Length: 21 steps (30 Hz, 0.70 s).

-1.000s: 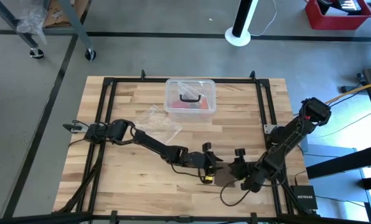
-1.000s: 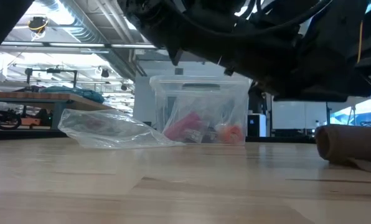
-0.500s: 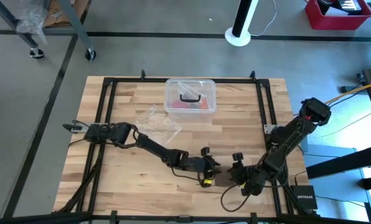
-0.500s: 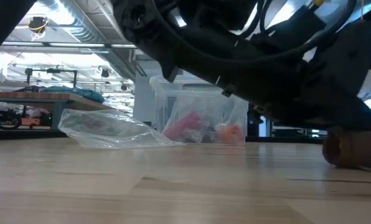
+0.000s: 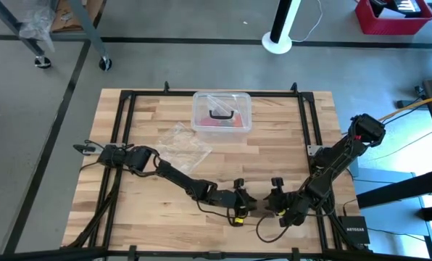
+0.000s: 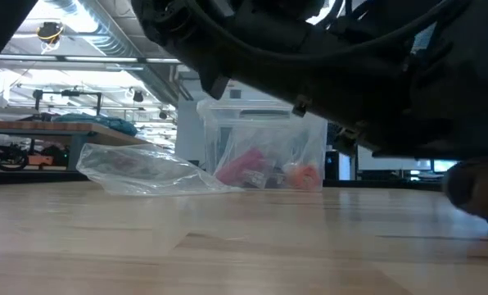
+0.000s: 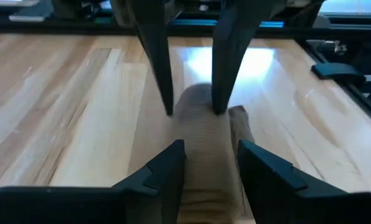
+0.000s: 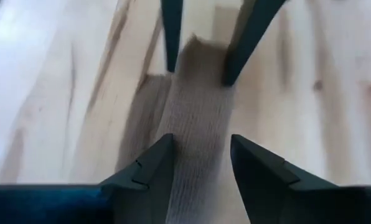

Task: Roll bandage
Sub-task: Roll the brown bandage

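Low centre of the high view | your left claw and right claw clamp the bandage | roll mostly wound, short tail left

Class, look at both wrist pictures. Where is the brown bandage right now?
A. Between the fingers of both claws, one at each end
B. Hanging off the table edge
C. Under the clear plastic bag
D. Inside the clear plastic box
A: each wrist view shows the bandage running between that arm's own fingers to the other claw; left claw and right claw face each other.
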Available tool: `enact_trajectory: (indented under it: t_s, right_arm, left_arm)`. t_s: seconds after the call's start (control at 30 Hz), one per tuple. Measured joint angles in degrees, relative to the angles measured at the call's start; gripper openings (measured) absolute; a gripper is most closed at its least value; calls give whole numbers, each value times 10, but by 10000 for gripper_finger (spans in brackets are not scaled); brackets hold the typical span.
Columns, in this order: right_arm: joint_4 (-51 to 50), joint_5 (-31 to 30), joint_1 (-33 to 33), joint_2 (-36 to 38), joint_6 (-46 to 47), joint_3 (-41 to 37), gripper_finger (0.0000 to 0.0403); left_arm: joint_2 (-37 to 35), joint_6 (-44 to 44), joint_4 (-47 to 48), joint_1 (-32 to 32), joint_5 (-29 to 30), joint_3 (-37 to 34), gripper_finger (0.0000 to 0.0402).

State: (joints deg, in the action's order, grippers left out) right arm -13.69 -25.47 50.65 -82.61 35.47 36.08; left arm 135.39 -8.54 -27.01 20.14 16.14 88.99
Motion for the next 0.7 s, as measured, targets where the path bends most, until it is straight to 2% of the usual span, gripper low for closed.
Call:
enact_trajectory:
  t_s: [0.2,0.53,0.7]
  right_arm:
    - [42,67,4,0,22,-15,160]
    - [105,62,53,0,18,-15,160]
    - [95,60,52,0,17,2,160]
  left_arm:
    - [0,30,-5,0,0,28,140]
    - [11,-13,32,-12,-4,28,140]
    - [18,-29,16,0,-52,29,140]
